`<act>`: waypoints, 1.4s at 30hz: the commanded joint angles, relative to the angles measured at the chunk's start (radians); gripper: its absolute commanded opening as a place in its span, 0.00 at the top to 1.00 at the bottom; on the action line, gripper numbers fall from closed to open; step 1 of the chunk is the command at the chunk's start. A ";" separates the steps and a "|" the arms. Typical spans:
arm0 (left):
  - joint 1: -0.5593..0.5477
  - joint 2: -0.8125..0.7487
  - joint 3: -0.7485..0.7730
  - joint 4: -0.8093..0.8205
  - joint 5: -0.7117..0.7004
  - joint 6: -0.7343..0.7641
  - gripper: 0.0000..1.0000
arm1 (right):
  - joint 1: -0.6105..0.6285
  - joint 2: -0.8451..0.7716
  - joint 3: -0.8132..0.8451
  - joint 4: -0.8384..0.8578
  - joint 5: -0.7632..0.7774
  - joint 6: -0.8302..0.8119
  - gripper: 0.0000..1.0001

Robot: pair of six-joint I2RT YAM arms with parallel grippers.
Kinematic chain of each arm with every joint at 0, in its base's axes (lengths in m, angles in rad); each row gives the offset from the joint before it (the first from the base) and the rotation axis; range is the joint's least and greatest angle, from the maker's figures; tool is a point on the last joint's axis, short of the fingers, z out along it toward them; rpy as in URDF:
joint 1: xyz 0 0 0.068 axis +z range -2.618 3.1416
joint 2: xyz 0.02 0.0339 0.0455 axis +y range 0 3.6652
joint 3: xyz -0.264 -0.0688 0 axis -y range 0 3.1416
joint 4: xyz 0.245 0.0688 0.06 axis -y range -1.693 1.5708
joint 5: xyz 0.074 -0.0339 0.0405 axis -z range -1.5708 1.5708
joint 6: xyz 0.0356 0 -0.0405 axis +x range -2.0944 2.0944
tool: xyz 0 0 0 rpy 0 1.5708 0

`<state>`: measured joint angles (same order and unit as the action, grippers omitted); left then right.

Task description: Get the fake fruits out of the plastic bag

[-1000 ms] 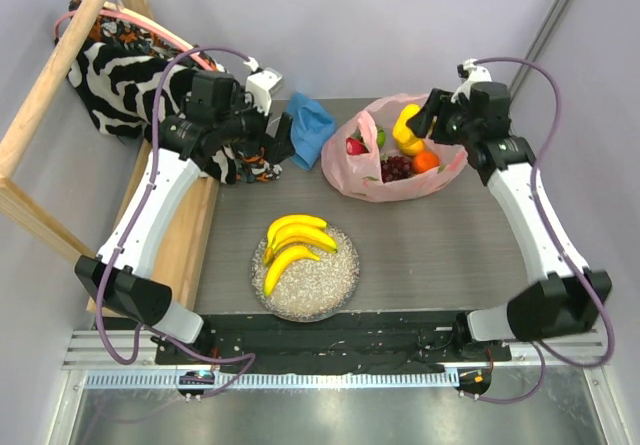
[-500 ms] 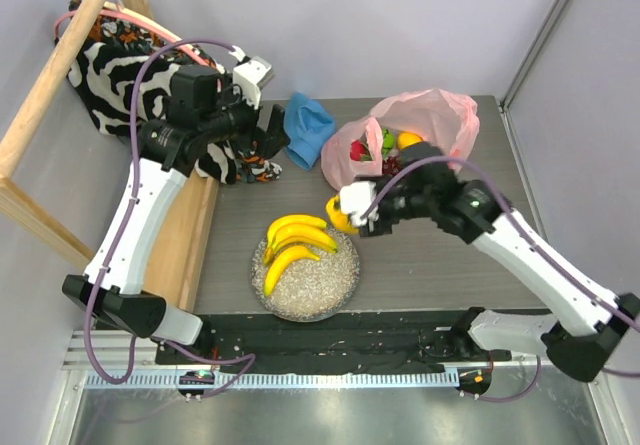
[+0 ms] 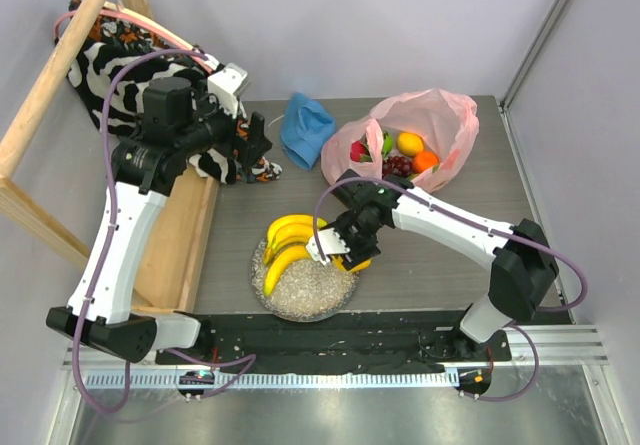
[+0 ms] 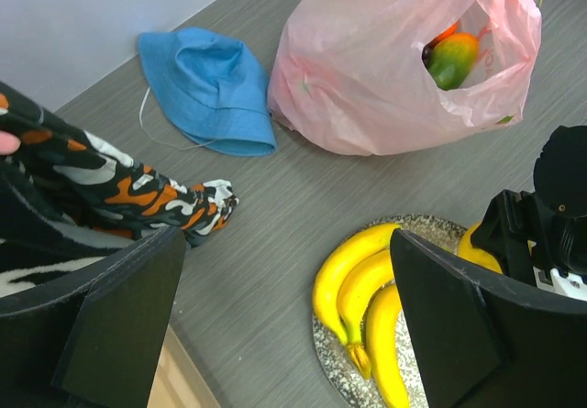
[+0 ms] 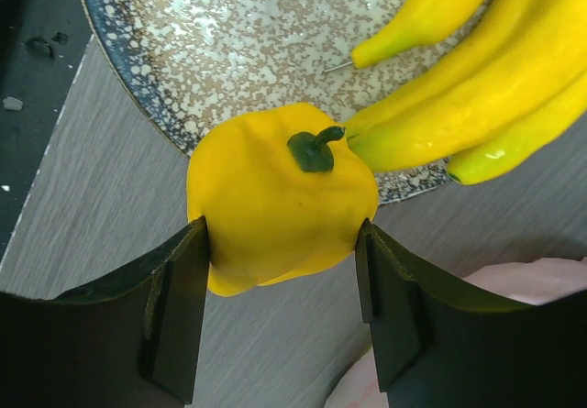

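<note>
My right gripper (image 5: 280, 243) is shut on the yellow pepper (image 5: 275, 197), holding it stem-forward over the right rim of the speckled plate (image 5: 229, 23). From above, the pepper (image 3: 356, 259) hangs beside the banana bunch (image 3: 290, 240), which lies on the plate (image 3: 300, 290). The pink plastic bag (image 3: 445, 115) stands open at the back right. Inside it lie a red dragon fruit (image 3: 357, 151), dark grapes (image 3: 397, 165), an orange (image 3: 425, 160) and a yellow fruit (image 3: 410, 143). My left gripper (image 3: 250, 145) hovers open and empty at the table's left edge, its fingers (image 4: 119, 316) spread wide.
A blue cloth hat (image 3: 305, 127) lies left of the bag. Black-and-white patterned fabric (image 3: 120, 75) drapes over a wooden frame (image 3: 40, 95) along the left side. The black rail (image 3: 330, 330) runs along the near edge.
My right arm carried the yellow pepper out of the bag and down to the plate's right rim. My left arm drew back to the left. The bag's mouth now stands up higher.
</note>
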<state>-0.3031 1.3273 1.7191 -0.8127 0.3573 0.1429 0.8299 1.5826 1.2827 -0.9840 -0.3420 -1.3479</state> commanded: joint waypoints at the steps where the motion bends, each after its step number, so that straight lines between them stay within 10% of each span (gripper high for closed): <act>1: 0.028 -0.053 -0.030 0.029 0.031 -0.002 0.00 | 0.020 -0.018 -0.006 -0.010 -0.002 0.030 0.80; 13: 0.044 -0.074 -0.041 0.041 0.085 -0.046 0.00 | 0.127 0.046 -0.089 0.254 0.162 0.110 0.67; 24: 0.052 -0.083 -0.042 0.049 0.123 -0.071 0.00 | 0.143 -0.016 -0.046 0.203 0.204 0.225 0.01; 34: 0.053 -0.074 -0.044 0.050 0.163 -0.086 0.00 | 0.025 -0.248 0.101 0.022 0.104 0.337 0.00; 42: 0.055 -0.037 -0.030 0.052 0.206 -0.098 0.00 | -0.440 -0.216 0.205 0.076 -0.006 0.381 0.21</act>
<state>-0.2535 1.2743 1.6672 -0.8013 0.5133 0.0624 0.5430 1.3079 1.4452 -0.9180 -0.2771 -1.0122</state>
